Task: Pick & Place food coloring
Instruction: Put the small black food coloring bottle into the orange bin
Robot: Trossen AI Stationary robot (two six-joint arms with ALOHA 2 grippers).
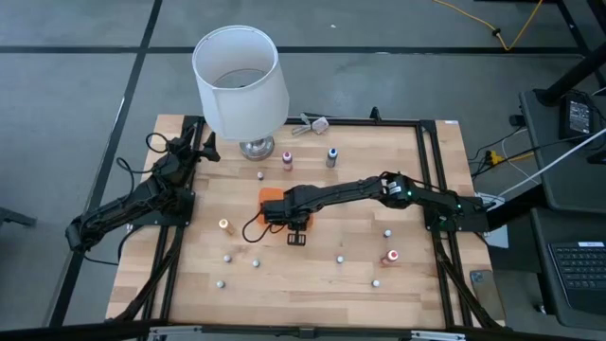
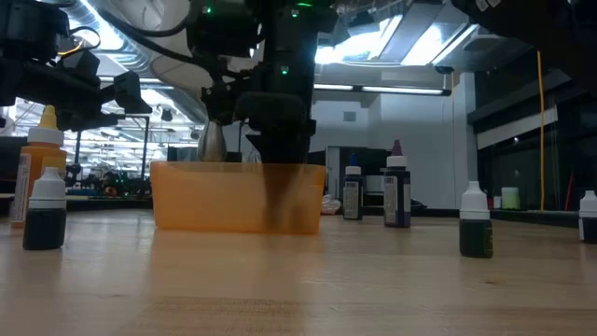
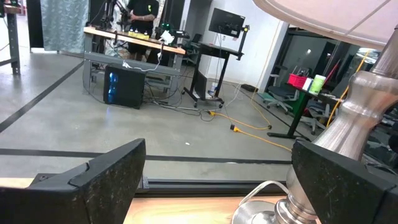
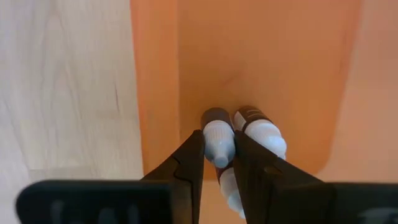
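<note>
The right gripper (image 4: 217,155) reaches to the table's middle and hangs inside the deep orange bin (image 4: 261,56), a smooth plastic rectangle with rounded corners and a raised lip. Its dark tapered fingers pinch the whitish cap of a small dark-bodied food coloring bottle (image 4: 216,134); a second bottle (image 4: 261,130) lies just beside it on the bin floor. More tiny bottles dot the pale wood-grain table (image 1: 379,227), from 12 o'clock around through 3 to 9 o'clock of the bin. The left gripper (image 3: 217,186) waits at the table's 10 o'clock corner, jaws spread wide, beside the lamp (image 1: 239,80) with its cylindrical white shade and polished metal base.
</note>
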